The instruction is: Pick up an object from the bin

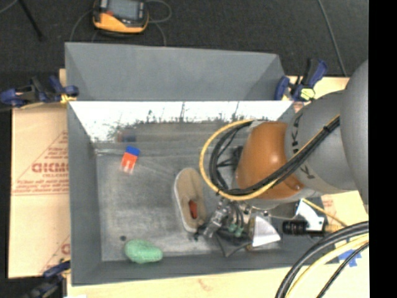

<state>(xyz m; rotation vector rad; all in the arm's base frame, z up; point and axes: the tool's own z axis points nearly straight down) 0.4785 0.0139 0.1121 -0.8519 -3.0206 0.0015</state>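
Note:
My gripper (214,223) is low in the bin's front right part, under the orange wrist cover. It sits at the near right edge of a beige oval shell-like thing (185,194) with a small red piece (193,208) in its hollow. Whether the gripper touches the beige thing is hidden by its own body. A white folded piece (267,233) lies just right of the gripper.
A small orange and blue block (129,159) lies at the back left of the bin floor. A green lump (143,252) rests by the front wall. A black pen-like thing (303,227) lies at the right, under the arm.

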